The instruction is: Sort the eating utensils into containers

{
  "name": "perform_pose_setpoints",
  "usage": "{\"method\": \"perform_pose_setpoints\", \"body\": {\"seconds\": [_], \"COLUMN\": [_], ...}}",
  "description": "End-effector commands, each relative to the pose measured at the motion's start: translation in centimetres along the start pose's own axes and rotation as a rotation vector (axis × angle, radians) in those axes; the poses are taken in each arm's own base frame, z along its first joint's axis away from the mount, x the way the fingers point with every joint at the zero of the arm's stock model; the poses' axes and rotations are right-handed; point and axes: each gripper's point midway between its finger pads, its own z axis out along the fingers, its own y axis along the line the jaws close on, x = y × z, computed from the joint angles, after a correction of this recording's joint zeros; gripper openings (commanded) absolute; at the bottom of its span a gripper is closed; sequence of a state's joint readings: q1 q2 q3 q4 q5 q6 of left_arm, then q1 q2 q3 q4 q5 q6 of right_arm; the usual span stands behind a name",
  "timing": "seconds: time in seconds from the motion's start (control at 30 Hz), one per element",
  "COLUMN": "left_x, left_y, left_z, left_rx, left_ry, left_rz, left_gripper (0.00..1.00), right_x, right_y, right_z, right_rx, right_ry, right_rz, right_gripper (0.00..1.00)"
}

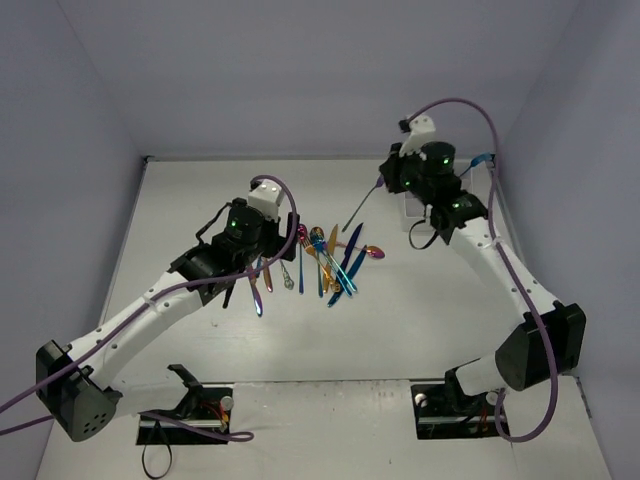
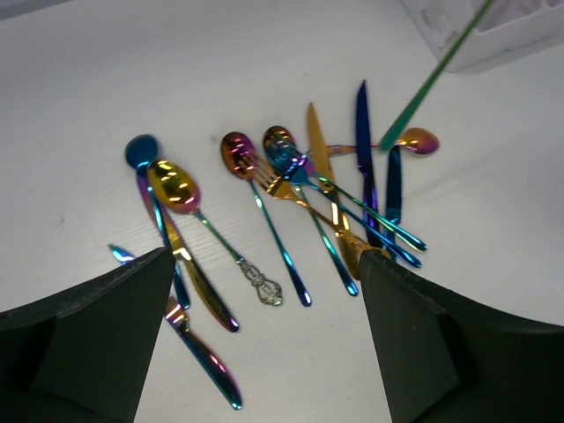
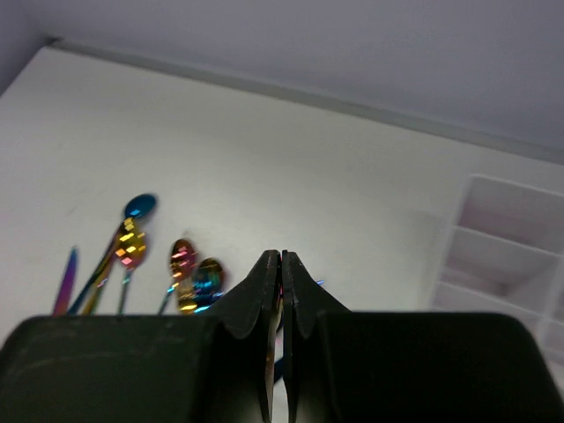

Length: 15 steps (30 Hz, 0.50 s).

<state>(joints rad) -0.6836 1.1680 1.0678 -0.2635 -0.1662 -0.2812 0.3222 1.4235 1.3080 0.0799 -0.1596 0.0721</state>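
The right fingers [image 3: 273,273] are closed on a slim teal utensil [image 2: 432,79], which slants down and leftward from them above the far right edge of the pile [image 2: 300,194]. The white tray [image 3: 460,216] sits just to their right, at the far right of the tabletop [image 2: 132,70].

To finish this step well, I would swing the utensil right until its low end is over 1 compartment, lower it inside the walls, and only then open the fingers. It should stay high while it crosses the tray wall.

The left fingers [image 2: 150,282] are spread wide and hold nothing, hovering over the near left part of the pile. A good pick there would be the knife [image 2: 204,357] at the near left edge. It overlaps few others, so gripping across its handle should lift 1 piece, not 2.

- **Arms:** 2.
- **Tray:** 1, with at least 3 compartments showing.
- **Utensils:** 1 held, and about 11 on the tabletop.
- **Spoon bowls:** 5 can be seen in the pile.

Crossed handles make the total uncertain.
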Motion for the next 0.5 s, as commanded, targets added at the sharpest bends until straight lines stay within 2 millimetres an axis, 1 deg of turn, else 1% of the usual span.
{"method": "perform_pose_setpoints", "body": {"seconds": [0.0,0.03,0.07,0.1,0.13,0.2,0.3,0.37,0.43,0.47], "left_x": [1.6,2.3,3.5,4.1,4.6,6.6,7.7,8.3,8.7,8.8], "left_y": [5.3,6.0,6.7,7.4,7.8,8.6,9.2,9.4,9.5,9.6], "left_z": [-0.9,-1.0,-1.0,-1.3,-1.6,-1.9,-2.4,-2.6,-2.7,-2.7], "left_rx": [-0.209,-0.229,-0.253,-0.271,-0.283,-0.308,-0.331,-0.341,-0.350,-0.350], "left_ry": [0.026,0.041,0.064,0.072,0.080,0.117,0.135,0.151,0.163,0.168], "left_rz": [-0.167,-0.204,-0.219,-0.246,-0.269,-0.287,-0.302,-0.300,-0.298,-0.298], "left_gripper": [0.86,0.87,0.88,0.89,0.90,0.91,0.91,0.91,0.91,0.91], "right_x": [-9.3,-10.1,-11.5,-12.3,-12.6,-12.9,-13.1,-13.1,-12.9,-12.8], "right_y": [-11.4,-13.2,-14.3,-15.8,-17.5,-20.4,-24.0,-25.9,-27.7,-28.4], "right_z": [-2.5,-2.9,-3.5,-3.8,-3.9,-4.1,-4.7,-4.6,-3.9,-3.9], "right_rx": [0.309,0.351,0.379,0.412,0.448,0.519,0.610,0.641,0.659,0.666], "right_ry": [-0.230,-0.242,-0.270,-0.283,-0.285,-0.281,-0.279,-0.282,-0.279,-0.280], "right_rz": [-0.066,-0.069,-0.074,-0.076,-0.078,-0.091,-0.102,-0.092,-0.079,-0.076], "right_gripper": [0.00,0.00,0.00,0.00,0.00,0.00,0.00,0.00,0.00,0.00]}}
